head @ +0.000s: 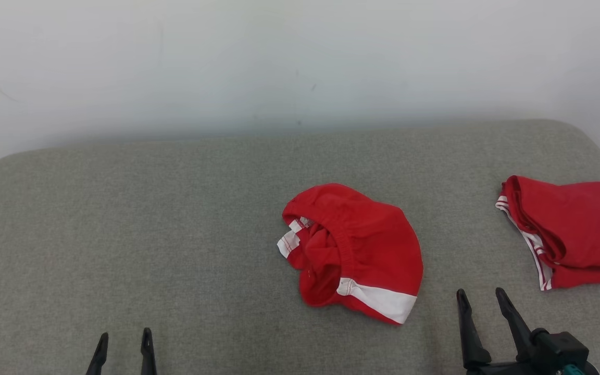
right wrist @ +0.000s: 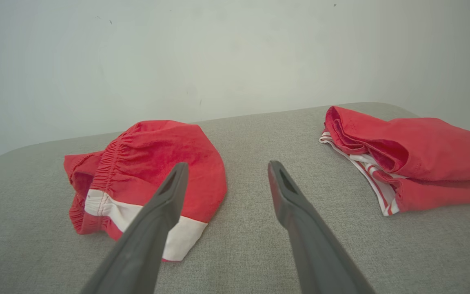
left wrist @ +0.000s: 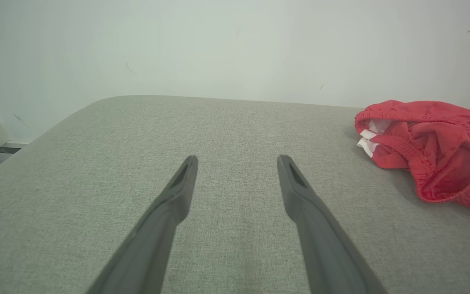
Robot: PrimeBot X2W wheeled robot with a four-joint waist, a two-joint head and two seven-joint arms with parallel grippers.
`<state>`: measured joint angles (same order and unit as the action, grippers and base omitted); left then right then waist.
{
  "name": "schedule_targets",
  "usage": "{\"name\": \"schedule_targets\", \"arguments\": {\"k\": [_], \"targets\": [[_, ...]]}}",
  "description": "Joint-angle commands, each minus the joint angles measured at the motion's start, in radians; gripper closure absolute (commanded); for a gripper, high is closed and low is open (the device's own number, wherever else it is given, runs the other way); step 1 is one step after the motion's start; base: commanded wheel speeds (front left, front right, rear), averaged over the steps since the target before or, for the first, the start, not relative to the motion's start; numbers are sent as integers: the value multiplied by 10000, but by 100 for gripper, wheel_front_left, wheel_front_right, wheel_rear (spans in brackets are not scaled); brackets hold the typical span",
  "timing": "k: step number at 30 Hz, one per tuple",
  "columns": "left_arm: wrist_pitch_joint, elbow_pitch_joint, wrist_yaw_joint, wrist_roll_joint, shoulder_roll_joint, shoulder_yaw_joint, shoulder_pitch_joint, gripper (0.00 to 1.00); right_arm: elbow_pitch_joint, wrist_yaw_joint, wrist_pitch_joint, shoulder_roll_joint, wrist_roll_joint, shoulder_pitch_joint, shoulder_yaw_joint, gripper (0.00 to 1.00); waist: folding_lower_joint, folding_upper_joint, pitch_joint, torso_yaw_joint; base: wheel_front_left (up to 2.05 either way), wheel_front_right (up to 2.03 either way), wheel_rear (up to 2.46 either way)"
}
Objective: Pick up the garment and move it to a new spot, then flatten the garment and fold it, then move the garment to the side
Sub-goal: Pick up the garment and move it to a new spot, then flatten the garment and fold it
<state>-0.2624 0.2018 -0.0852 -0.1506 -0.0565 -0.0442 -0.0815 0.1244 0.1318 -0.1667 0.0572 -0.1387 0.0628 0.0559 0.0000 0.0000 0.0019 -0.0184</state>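
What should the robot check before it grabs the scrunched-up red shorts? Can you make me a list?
1. Left claw open and empty: ok.
2. Right claw open and empty: ok.
3. Scrunched shorts lying free, nothing on top: ok.
4. Shorts already flat: not ok, bunched up.
5. Folded red clothes apart from the shorts: ok.
6. Bare gray cushion for a new spot: ok.
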Motion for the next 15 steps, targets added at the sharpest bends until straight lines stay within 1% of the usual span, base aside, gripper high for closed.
{"name": "schedule_targets", "arguments": {"k": [1, 10, 15], "targets": [[-29, 8, -13, 103, 18, -34, 104, 0, -3, -27, -3, -6, 38, -35, -3, 0, 0, 0, -5, -2, 0, 0, 0], [-30, 19, -68, 169, 41, -64, 111, 0, 18, -27, -10, -17, 2, -61, -27, 0, 0, 0, -29, -40, 0, 0, 0], [-30, -66, -120, 185, 51, 164, 281, 0, -52, -27, 47, 6, 11, -67, -52, 0, 0, 0, -13, -133, 0, 0, 0]]}}
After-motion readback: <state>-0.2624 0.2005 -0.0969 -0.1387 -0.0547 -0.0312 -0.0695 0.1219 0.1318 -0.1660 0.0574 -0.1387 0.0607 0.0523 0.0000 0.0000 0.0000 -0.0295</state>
